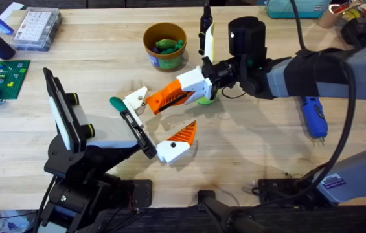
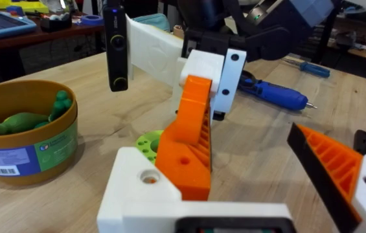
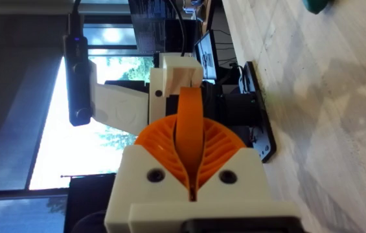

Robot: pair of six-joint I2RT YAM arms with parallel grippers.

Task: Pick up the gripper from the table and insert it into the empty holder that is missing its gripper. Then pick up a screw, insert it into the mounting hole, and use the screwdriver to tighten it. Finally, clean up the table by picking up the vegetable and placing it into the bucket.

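The holder meets one orange end of the gripper, whose other end the right tool clamps shut. Left tool: one orange wedge finger mounted, jaws open. Beyond, a lime-green thing with holes sits half-hidden behind the gripper; the bucket stands farther.

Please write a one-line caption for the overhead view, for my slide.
Right gripper carries the gripper toward the holder, the bucket behind.
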